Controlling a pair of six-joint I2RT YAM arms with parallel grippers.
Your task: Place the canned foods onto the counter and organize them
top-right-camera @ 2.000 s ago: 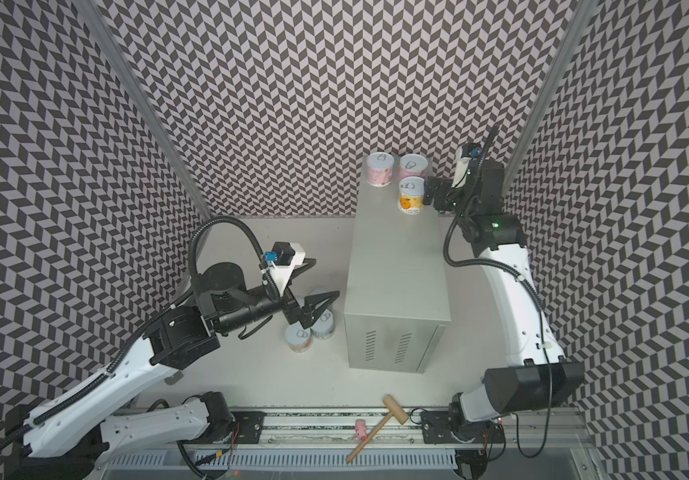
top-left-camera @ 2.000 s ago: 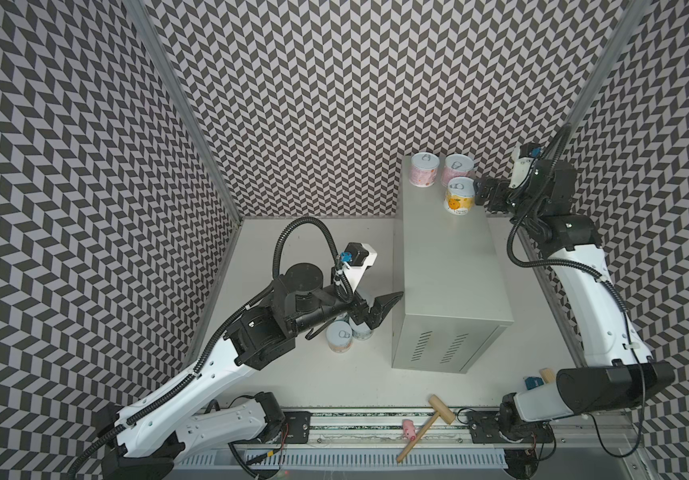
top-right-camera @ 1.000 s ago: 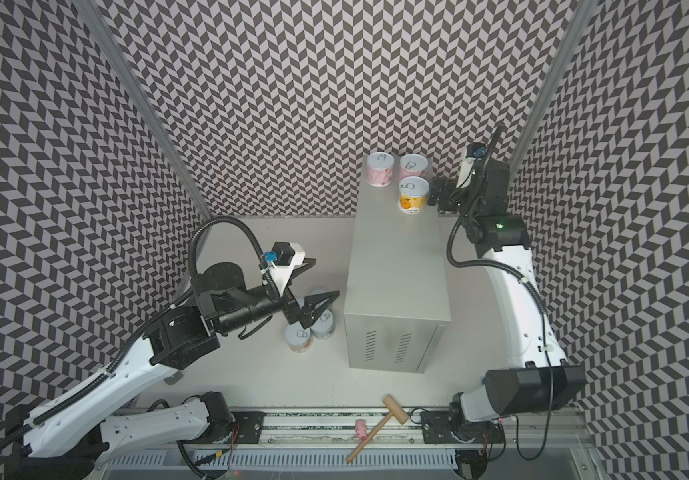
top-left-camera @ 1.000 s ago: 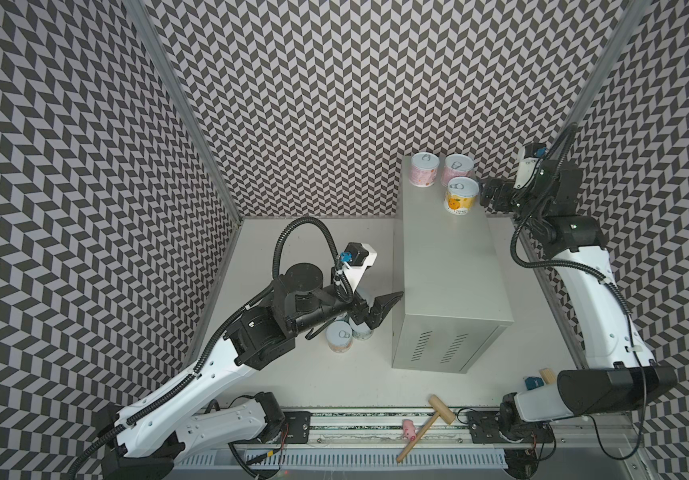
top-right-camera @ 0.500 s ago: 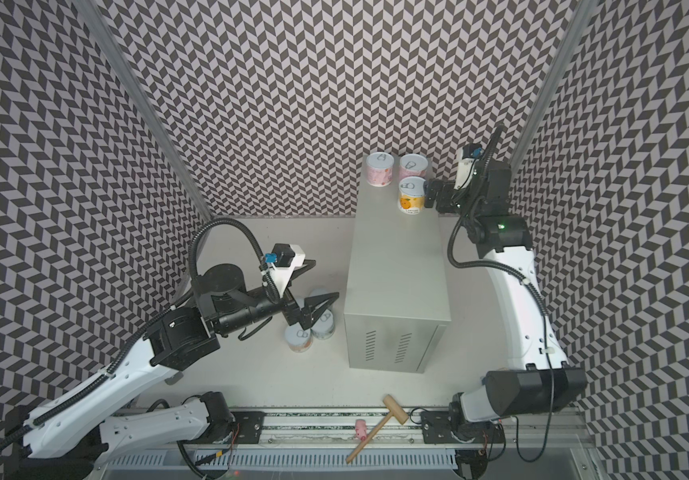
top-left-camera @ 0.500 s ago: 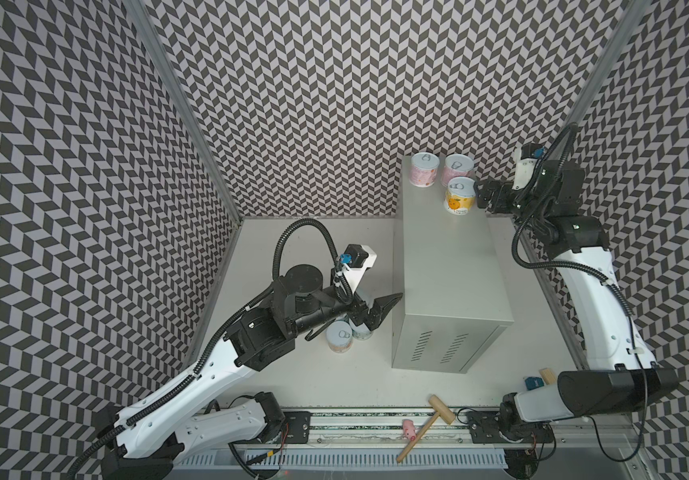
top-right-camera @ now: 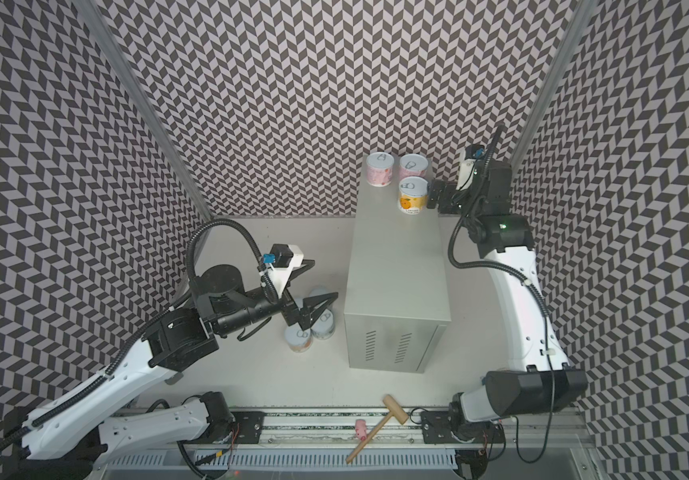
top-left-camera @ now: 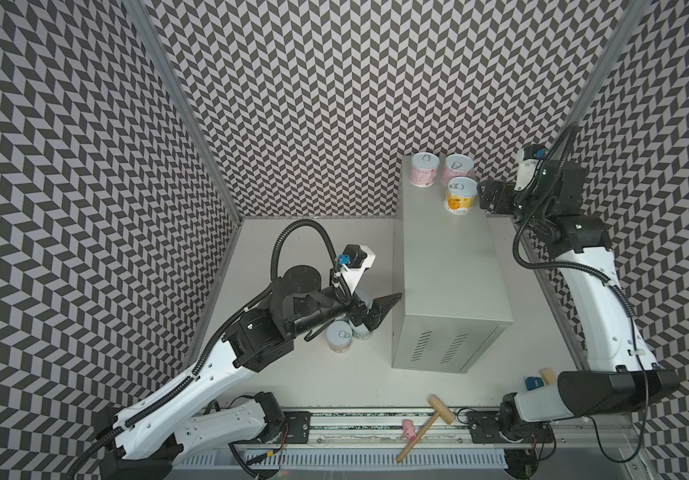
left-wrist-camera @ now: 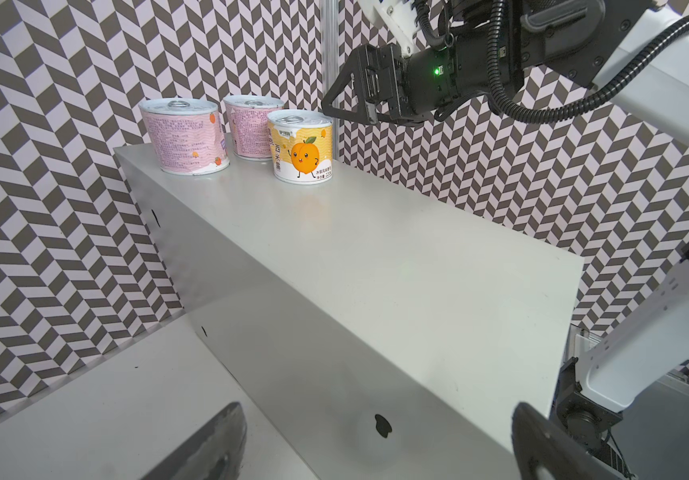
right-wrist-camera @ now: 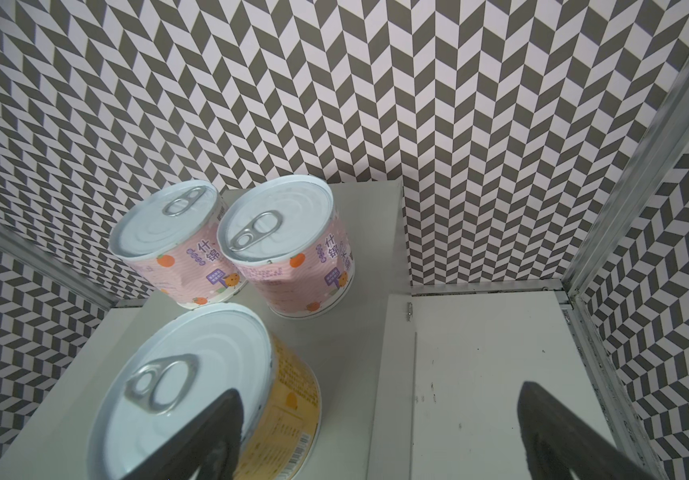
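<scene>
Three cans stood upright at the far end of the grey box-shaped table (top-left-camera: 446, 270). Two pink cans (top-left-camera: 424, 170) stood side by side by the wall, and an orange can (top-left-camera: 460, 196) just in front of them, near the table's right edge. The right claw (top-left-camera: 481, 198) hung spread wide just beside the orange can, gripping nothing. More cans (top-right-camera: 298, 338) sat clustered on the white floor (top-left-camera: 313, 232) left of the table, partly hidden under the left claw (top-right-camera: 325, 278), which was also spread wide and empty above them.
</scene>
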